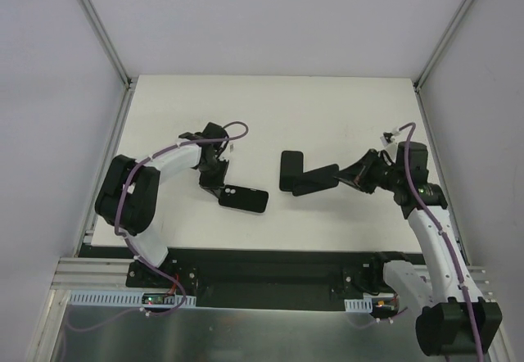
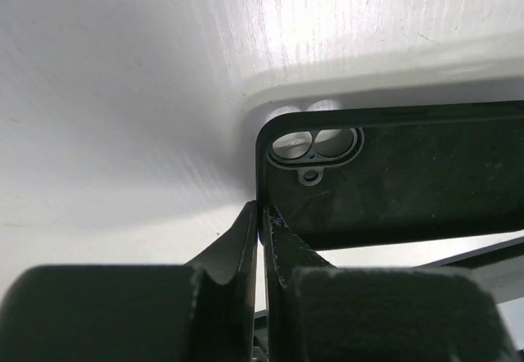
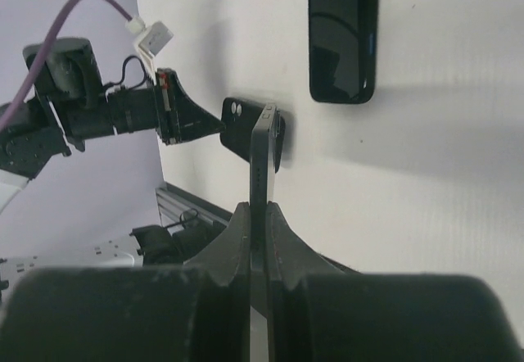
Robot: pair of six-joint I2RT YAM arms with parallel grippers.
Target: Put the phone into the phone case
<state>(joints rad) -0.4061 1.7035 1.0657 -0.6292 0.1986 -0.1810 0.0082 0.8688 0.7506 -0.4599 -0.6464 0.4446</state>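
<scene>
The phone case (image 1: 246,200) is an all-black shell with a camera cutout near one corner. My left gripper (image 1: 217,178) is shut on its short edge by that cutout and holds it slightly off the table. In the left wrist view the fingertips (image 2: 262,214) pinch the case (image 2: 393,174) at its corner. My right gripper (image 1: 341,178) is shut on the phone (image 1: 315,182) and holds it tilted above the table, right of the case. In the right wrist view the phone (image 3: 262,153) shows edge-on as a thin bluish-grey slab between the closed fingers (image 3: 260,208). The case (image 3: 237,124) sits beyond it.
A second glossy black slab (image 1: 291,169) lies flat on the white table just behind the held phone. It also shows in the right wrist view (image 3: 344,34). Grey walls enclose the table (image 1: 327,108). A black rail (image 1: 270,268) runs along the near edge.
</scene>
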